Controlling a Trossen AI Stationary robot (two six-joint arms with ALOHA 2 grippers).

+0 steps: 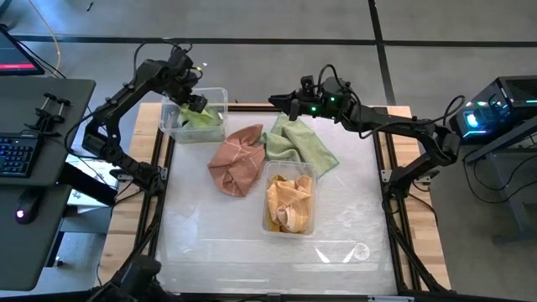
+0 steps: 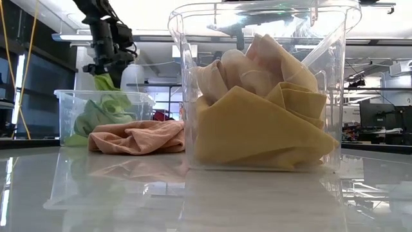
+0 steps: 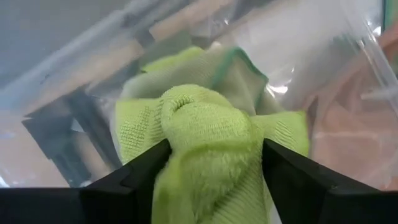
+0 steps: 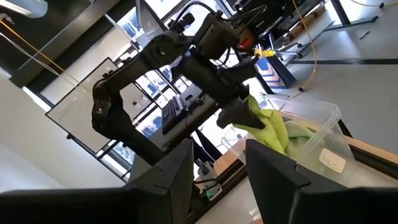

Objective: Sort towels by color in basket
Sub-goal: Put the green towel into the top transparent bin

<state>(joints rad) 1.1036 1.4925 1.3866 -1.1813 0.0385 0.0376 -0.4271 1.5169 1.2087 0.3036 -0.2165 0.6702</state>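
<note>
My left gripper [image 1: 195,105] hangs over the clear bin [image 1: 214,91] at the table's far left and is opening around a lime green towel [image 3: 211,124]. More green cloth lies inside that bin [image 2: 96,116]. My right gripper [image 1: 278,101] is open and raised above the far edge of a pale sage green towel [image 1: 304,144], which lies spread on the table. A salmon pink towel [image 1: 237,159] lies crumpled between the bins. A second clear bin [image 1: 312,226] near the table's middle holds mustard yellow towels [image 2: 257,122]. My left gripper has a bunched fold of the lime green towel [image 3: 186,106] between its two fingers [image 3: 146,168], coming from above and pointing down. The towel hangs below the fingers [image 2: 103,80], and its lower part reaches into the bin onto the cloth there.
The left arm's gripper and bin show far off in the right wrist view [image 4: 267,127]. Bare table surface [image 1: 218,243] stretches along the near side. Desks with a keyboard stand to the table's left, equipment to its right.
</note>
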